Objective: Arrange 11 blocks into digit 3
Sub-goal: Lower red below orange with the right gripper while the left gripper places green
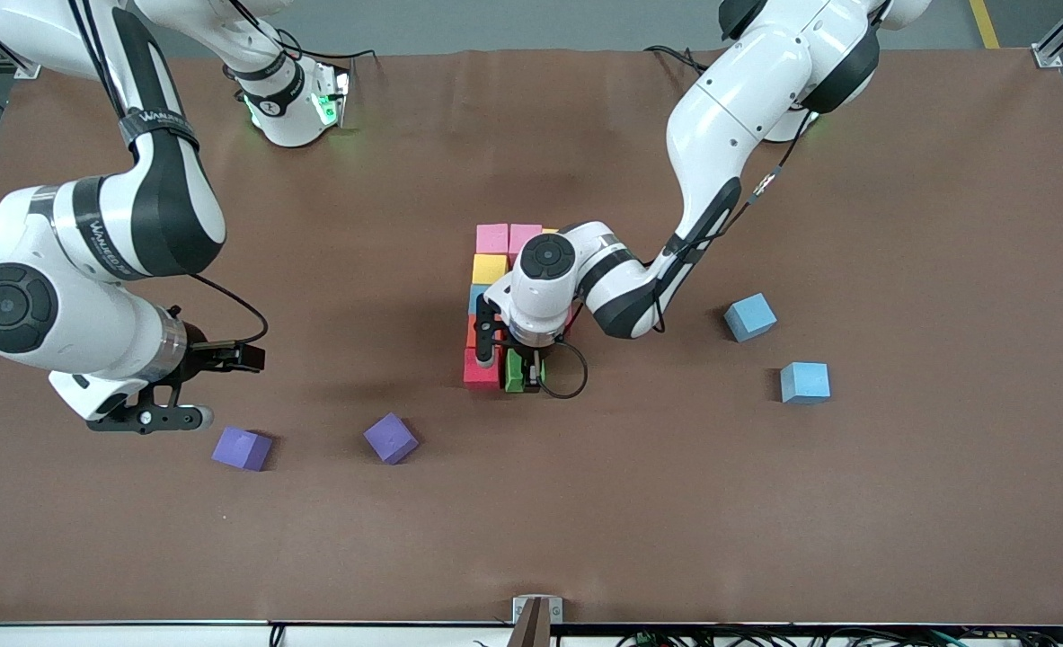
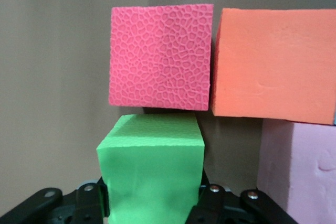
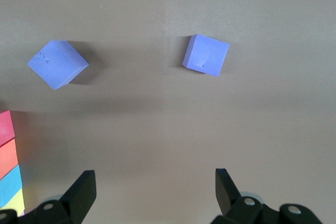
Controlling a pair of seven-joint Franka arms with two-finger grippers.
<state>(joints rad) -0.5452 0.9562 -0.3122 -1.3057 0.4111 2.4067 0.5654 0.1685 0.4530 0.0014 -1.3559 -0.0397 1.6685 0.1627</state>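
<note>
The blocks form a column in mid-table: two pink cubes [image 1: 508, 238] farthest from the front camera, then yellow [image 1: 489, 268], light blue [image 1: 476, 296], orange [image 1: 472, 331] and red [image 1: 481, 369]. My left gripper [image 1: 522, 365] is shut on the green cube [image 1: 514, 374], low beside the red cube. In the left wrist view the green cube [image 2: 151, 169] sits between the left gripper [image 2: 152, 200] fingers, close to the red cube [image 2: 161, 57], with orange [image 2: 273, 64] and pink [image 2: 299, 166] cubes alongside. My right gripper [image 1: 217, 386] hangs open and empty toward the right arm's end.
Two purple cubes [image 1: 242, 447] [image 1: 391, 438] lie nearer the front camera; the right wrist view shows them [image 3: 58, 64] [image 3: 206, 55] ahead of the right gripper [image 3: 155, 182]. Two loose light blue cubes [image 1: 749, 316] [image 1: 804, 382] lie toward the left arm's end.
</note>
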